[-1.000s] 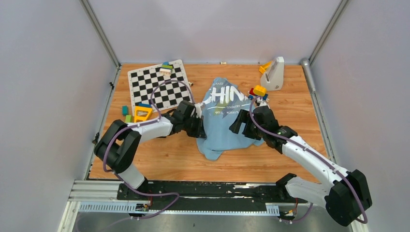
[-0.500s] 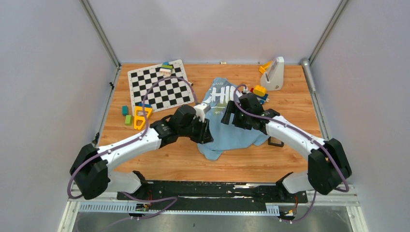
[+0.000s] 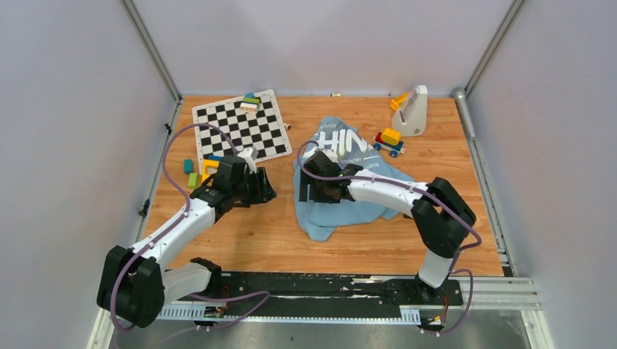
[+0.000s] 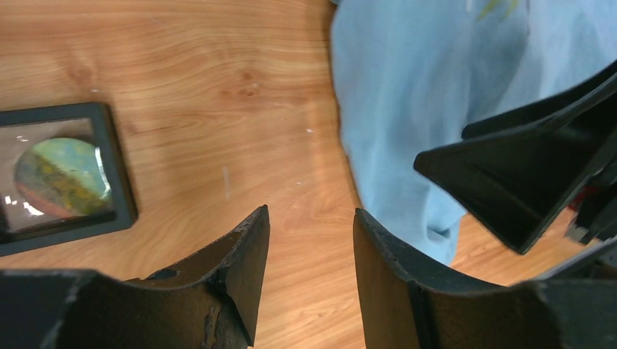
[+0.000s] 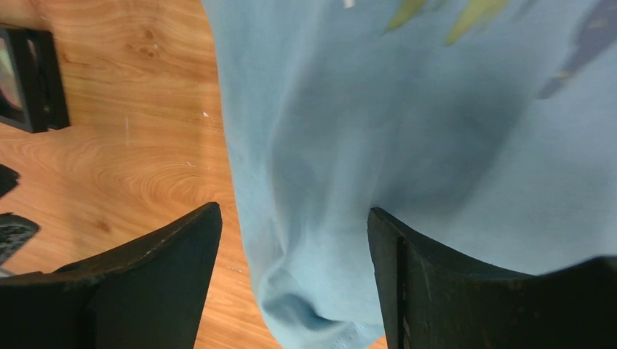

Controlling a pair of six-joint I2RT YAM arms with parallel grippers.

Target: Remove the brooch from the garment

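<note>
Left gripper: fingers apart, nothing between them, only the bare wood of the table under the gap. It sits just left of the garment and does not touch it in the wrist view. A small black frame (glossy green-orange disc inside) lies on the wood off to one side.

Right gripper: fingers wide apart, low over the garment's left edge, with a rounded fold of blue cloth in the gap. Nothing is clamped; I can't tell whether either finger touches the cloth. Its black fingers also fill the right side of the left wrist view, so the two grippers are near each other.

Garment: crumpled light blue T-shirt mid-table, white lettering and green patches at its far end. Brooch: can't pick it out in any view.

Around it:
- chessboard at far left
- toy block stack just off the shirt's far right edge
- white stand beyond that
- orange triangular frame partly behind the left arm
</note>
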